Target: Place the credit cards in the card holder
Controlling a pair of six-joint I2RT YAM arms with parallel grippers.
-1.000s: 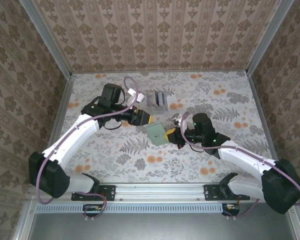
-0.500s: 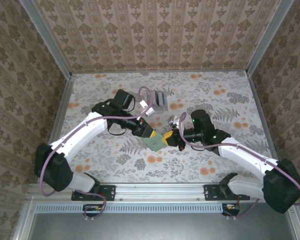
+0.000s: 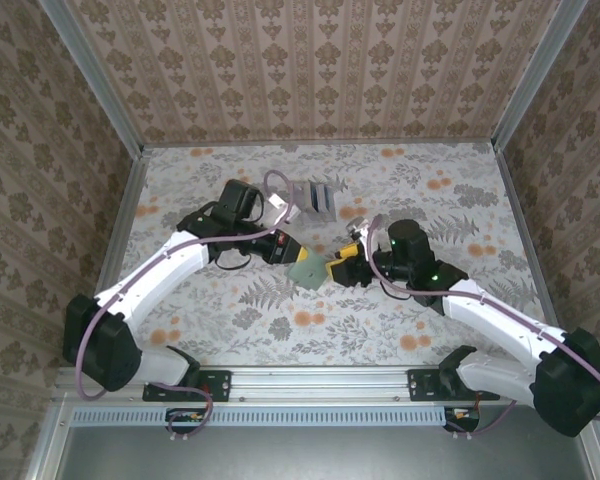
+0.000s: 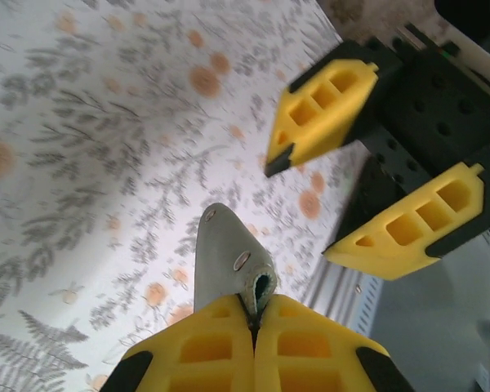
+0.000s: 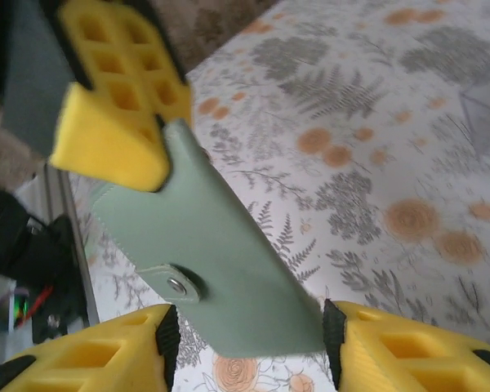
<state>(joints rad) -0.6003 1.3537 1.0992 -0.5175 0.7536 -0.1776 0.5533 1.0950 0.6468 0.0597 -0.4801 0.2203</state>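
High camera, two close wrist cameras.
Top view looks down on the surface [image 3: 280,330]; wrist views face past left hand [image 4: 253,314] and right hand [image 5: 249,335], sharing the card holder [image 5: 212,253] between them.

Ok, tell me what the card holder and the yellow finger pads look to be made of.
Card holder: looks like soft matte leather or faux leather, grey-green, going by the dull surface, what seems a stitched edge and a shiny metal snap stud. Finger pads: seemingly moulded matte yellow plastic or rubber with open rectangular cells; which of the two I cannot tell.

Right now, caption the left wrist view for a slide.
Left claw clamps the card holder; right claw open opposite.
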